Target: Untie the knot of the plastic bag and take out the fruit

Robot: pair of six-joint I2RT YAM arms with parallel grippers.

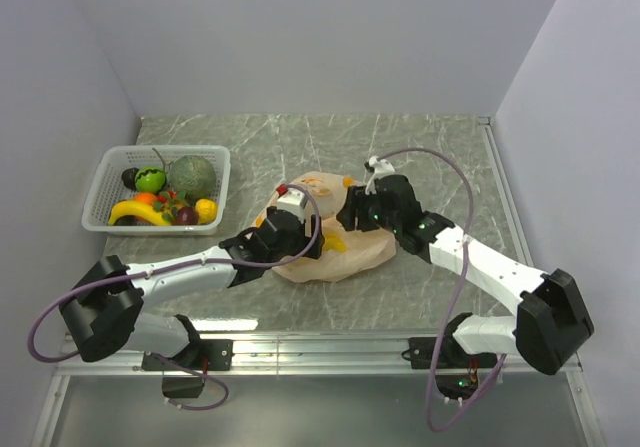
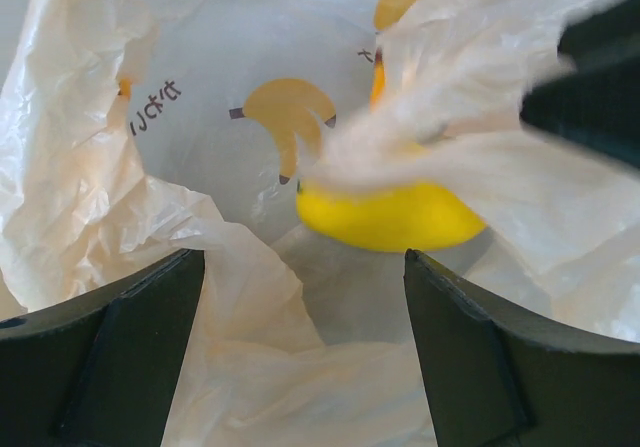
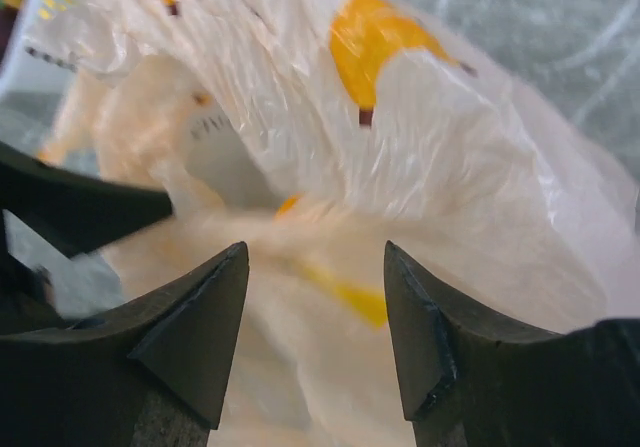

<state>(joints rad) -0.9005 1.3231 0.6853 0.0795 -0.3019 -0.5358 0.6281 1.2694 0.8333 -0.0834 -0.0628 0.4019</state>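
Listing from the near edge of the counter (image 1: 430, 157) outward:

- Left gripper (image 2: 303, 267): jaws spread wide, clamping nothing; crumpled film bulges up between them.
- Right gripper (image 3: 315, 262): jaws likewise apart, film lying just beyond the tips, no pinch visible.
- Plastic bag (image 1: 345, 259): slumped at mid-counter between the two grippers. Its film is gaping enough on the left-wrist side to show the inside.
- Knot: no tied tuft can be made out. A blurred strand of film (image 2: 440, 107) stretches toward the right arm; whether it is the loosened tie cannot be told.
- Bag contents: one yellow piece (image 2: 390, 217) seen through the opening; anything further is hidden by folds.
- Basket (image 1: 98, 195), by the left edge toward the far-left corner: holds a banana (image 1: 140, 212), an orange (image 1: 146, 198), a purple fruit (image 1: 184, 215), a yellow fruit (image 1: 205, 209), a melon (image 1: 192, 177) and a green fruit (image 1: 150, 180).

Status, as judged: untying looks done or nearly so, and extraction is incomplete with at least the yellow piece left to lift out
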